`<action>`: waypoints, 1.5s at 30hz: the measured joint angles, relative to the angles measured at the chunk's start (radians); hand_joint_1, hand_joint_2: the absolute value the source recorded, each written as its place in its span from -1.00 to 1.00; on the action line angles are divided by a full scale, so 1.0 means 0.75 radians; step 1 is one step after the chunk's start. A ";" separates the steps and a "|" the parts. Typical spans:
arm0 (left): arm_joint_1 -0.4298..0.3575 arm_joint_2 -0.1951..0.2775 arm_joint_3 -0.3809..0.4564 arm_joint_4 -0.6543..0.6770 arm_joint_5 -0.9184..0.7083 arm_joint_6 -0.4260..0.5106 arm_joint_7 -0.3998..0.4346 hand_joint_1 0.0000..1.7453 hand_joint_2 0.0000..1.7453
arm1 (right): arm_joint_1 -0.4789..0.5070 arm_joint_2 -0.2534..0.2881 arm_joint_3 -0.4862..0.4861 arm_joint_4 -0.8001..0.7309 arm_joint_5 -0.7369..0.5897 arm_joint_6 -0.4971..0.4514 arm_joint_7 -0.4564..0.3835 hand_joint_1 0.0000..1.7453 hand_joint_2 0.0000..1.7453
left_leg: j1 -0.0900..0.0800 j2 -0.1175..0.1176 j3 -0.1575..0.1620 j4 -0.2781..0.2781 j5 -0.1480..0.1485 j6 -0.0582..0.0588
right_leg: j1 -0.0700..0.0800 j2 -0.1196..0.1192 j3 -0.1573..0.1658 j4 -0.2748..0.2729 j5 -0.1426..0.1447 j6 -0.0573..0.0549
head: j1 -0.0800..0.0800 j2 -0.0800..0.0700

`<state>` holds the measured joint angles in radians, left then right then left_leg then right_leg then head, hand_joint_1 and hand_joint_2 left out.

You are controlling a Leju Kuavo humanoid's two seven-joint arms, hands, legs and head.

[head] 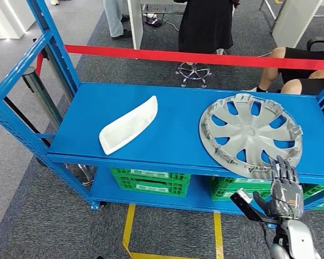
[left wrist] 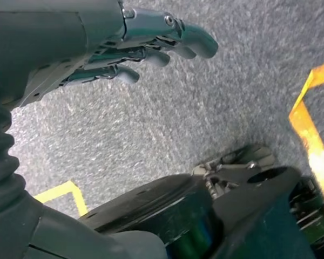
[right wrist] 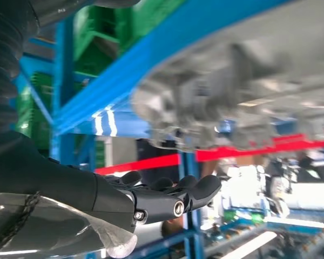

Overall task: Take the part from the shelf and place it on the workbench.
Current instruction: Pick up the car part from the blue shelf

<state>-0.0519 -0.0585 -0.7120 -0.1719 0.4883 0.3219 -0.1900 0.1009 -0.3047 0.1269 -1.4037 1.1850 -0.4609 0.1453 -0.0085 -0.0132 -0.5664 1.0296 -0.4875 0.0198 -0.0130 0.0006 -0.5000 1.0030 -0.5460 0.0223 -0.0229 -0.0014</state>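
Note:
A grey wheel cover (head: 250, 133) lies flat on the right of the blue shelf (head: 181, 135), its near rim overhanging the shelf's front edge. A white curved plastic part (head: 129, 124) lies on the left of the same shelf. My right hand (head: 284, 186) is raised just in front of the wheel cover's near rim, fingers apart and upward, holding nothing. In the right wrist view the hand (right wrist: 160, 197) is spread open just below the blurred wheel cover (right wrist: 217, 102). My left hand (left wrist: 144, 46) hangs over grey carpet with its fingers stretched out and empty.
Green crates (head: 152, 181) sit on the lower shelf level. A red barrier tape (head: 201, 57) runs behind the shelf, with people (head: 205, 24) standing and sitting beyond it. Yellow floor tape (head: 129, 226) marks the carpet in front of the shelf.

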 joint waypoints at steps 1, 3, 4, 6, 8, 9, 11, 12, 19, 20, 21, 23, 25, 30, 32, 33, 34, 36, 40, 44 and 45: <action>-0.001 0.002 -0.005 0.000 -0.003 -0.002 0.000 -1.00 1.00 | 0.008 -0.006 -0.016 -0.001 0.000 0.015 0.003 -1.00 1.00 | 0.000 0.000 0.000 0.000 0.000 0.000 | 0.000 0.001 0.000 0.000 0.000 0.000 | 0.000 0.000; -0.002 0.003 -0.015 0.001 -0.010 -0.004 0.001 -1.00 1.00 | 0.016 -0.018 -0.046 0.002 0.000 0.038 0.007 -1.00 1.00 | 0.000 0.001 0.000 0.000 0.000 0.000 | 0.000 0.001 0.000 0.000 0.000 0.000 | 0.000 0.000; -0.003 0.004 -0.020 0.001 -0.014 -0.005 0.002 -1.00 1.00 | 0.017 -0.024 -0.060 0.005 0.000 0.046 0.007 -1.00 1.00 | 0.000 0.001 0.000 0.000 0.000 0.000 | 0.000 0.001 0.000 0.000 0.000 0.000 | 0.000 0.000; -0.004 0.005 -0.029 0.001 -0.021 -0.008 0.004 -1.00 1.00 | 0.011 -0.033 -0.083 0.016 0.000 0.063 0.002 -1.00 1.00 | 0.000 0.001 0.000 0.000 0.000 0.000 | 0.000 0.001 0.000 0.000 0.000 0.000 | 0.000 0.000; -0.005 0.005 -0.039 0.001 -0.026 -0.011 0.004 -1.00 1.00 | 0.002 -0.041 -0.099 0.032 0.002 0.086 -0.007 -1.00 1.00 | 0.000 0.001 0.000 0.000 0.000 0.000 | 0.000 0.001 0.000 0.000 0.000 0.000 | 0.000 0.000; -0.006 0.005 -0.044 0.001 -0.028 -0.012 0.004 -1.00 1.00 | -0.005 -0.045 -0.104 0.041 0.003 0.096 -0.011 -1.00 1.00 | 0.000 0.001 0.000 0.000 0.000 0.000 | 0.000 0.001 0.000 0.000 0.000 0.000 | 0.000 0.000; -0.007 0.005 -0.050 0.001 -0.032 -0.014 0.004 -1.00 1.00 | -0.017 -0.052 -0.108 0.055 0.012 0.111 -0.017 -1.00 1.00 | 0.000 0.001 0.000 0.000 0.000 0.000 | 0.000 0.001 0.000 0.000 0.000 0.000 | 0.000 0.000; -0.007 0.005 -0.053 0.001 -0.033 -0.015 0.004 -1.00 1.00 | -0.022 -0.054 -0.108 0.061 0.018 0.117 -0.020 -1.00 1.00 | 0.000 0.001 0.000 0.000 0.000 0.000 | 0.000 0.001 0.000 0.000 0.000 0.000 | 0.000 0.000; -0.009 0.005 -0.063 0.001 -0.036 -0.016 0.004 -1.00 1.00 | -0.050 -0.056 -0.102 0.091 0.044 0.129 -0.028 -1.00 1.00 | 0.000 0.001 0.000 0.000 0.000 0.000 | 0.000 0.000 0.000 0.000 0.000 0.000 | 0.000 0.000; -0.009 0.006 -0.063 0.001 -0.036 -0.017 0.004 -1.00 1.00 | -0.053 -0.056 -0.100 0.093 0.048 0.129 -0.029 -1.00 1.00 | 0.000 0.001 0.000 0.000 0.000 0.000 | 0.000 0.000 0.000 0.000 0.000 0.000 | 0.000 0.000; -0.009 0.006 -0.063 0.001 -0.036 -0.017 0.004 -1.00 1.00 | -0.055 -0.056 -0.098 0.095 0.051 0.129 -0.031 -1.00 1.00 | 0.000 0.001 0.000 0.000 0.000 0.000 | 0.000 0.000 0.000 0.000 0.000 0.000 | 0.000 0.000; -0.009 0.006 -0.064 0.001 -0.036 -0.018 0.004 -1.00 1.00 | -0.060 -0.056 -0.093 0.097 0.056 0.128 -0.033 -1.00 1.00 | 0.000 0.001 0.000 0.000 0.000 0.000 | 0.000 0.000 0.000 0.000 0.000 0.000 | 0.000 0.000; -0.009 0.006 -0.067 0.001 -0.036 -0.018 0.004 -1.00 1.00 | -0.063 -0.056 -0.088 0.100 0.060 0.128 -0.034 -1.00 1.00 | 0.000 0.001 0.000 0.000 0.000 0.000 | 0.000 0.000 0.000 0.000 0.000 0.000 | 0.000 0.000; -0.010 0.006 -0.072 0.001 -0.037 -0.018 0.004 -1.00 1.00 | -0.072 -0.055 -0.074 0.104 0.089 0.128 -0.038 -1.00 1.00 | 0.000 0.001 0.000 0.000 0.000 0.000 | 0.000 0.000 0.000 0.000 0.000 0.000 | 0.000 0.000; -0.011 0.006 -0.076 0.001 -0.040 -0.019 0.004 -1.00 1.00 | -0.083 -0.055 -0.065 0.109 0.103 0.135 -0.037 -1.00 1.00 | 0.000 0.001 0.000 0.000 0.000 0.000 | 0.000 0.000 0.000 0.000 0.000 0.000 | 0.000 0.000; -0.012 0.006 -0.079 0.001 -0.041 -0.020 0.004 -1.00 1.00 | -0.089 -0.055 -0.060 0.114 0.109 0.138 -0.037 -1.00 1.00 | 0.000 0.001 0.000 0.000 0.000 0.000 | 0.000 0.000 0.000 0.000 0.000 0.000 | 0.000 0.000; -0.012 0.006 -0.081 0.001 -0.042 -0.021 0.004 -1.00 1.00 | -0.094 -0.055 -0.056 0.118 0.112 0.141 -0.036 -1.00 1.00 | 0.000 0.001 0.000 0.000 0.000 0.000 | 0.000 0.000 0.000 0.000 0.000 0.000 | 0.000 0.000; -0.013 0.007 -0.083 0.001 -0.043 -0.022 0.004 -1.00 1.00 | -0.102 -0.055 -0.048 0.125 0.115 0.143 -0.035 -1.00 1.00 | 0.000 0.000 0.000 0.000 0.000 0.000 | 0.000 0.000 0.000 0.000 0.000 0.000 | 0.000 0.000; -0.013 0.007 -0.084 0.001 -0.046 -0.023 0.004 -1.00 1.00 | -0.114 -0.055 -0.033 0.140 0.116 0.152 -0.035 -1.00 1.00 | 0.000 0.001 0.000 0.000 0.000 0.000 | 0.000 0.000 0.000 0.000 0.000 0.000 | 0.000 0.000; -0.015 0.007 -0.090 0.001 -0.049 -0.026 0.003 -1.00 1.00 | -0.144 -0.052 -0.014 0.167 0.114 0.163 -0.036 -1.00 1.00 | 0.000 0.001 0.000 0.000 0.000 0.000 | 0.000 0.000 0.000 0.000 0.000 0.000 | 0.000 0.000; -0.015 0.008 -0.092 0.001 -0.050 -0.026 0.003 -1.00 1.00 | -0.154 -0.051 -0.008 0.177 0.112 0.165 -0.037 -1.00 1.00 | 0.000 0.001 0.000 0.000 0.000 0.000 | 0.000 0.000 0.000 0.000 0.000 0.000 | 0.000 0.000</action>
<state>-0.0634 -0.0527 -0.7808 -0.1713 0.4509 0.3025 -0.1881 -0.0148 -0.3429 0.1207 -1.2714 1.2686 -0.3369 0.1175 -0.0085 -0.0128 -0.5662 1.0296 -0.4874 0.0198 -0.0130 0.0008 -0.4998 1.0031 -0.5458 0.0224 -0.0229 -0.0015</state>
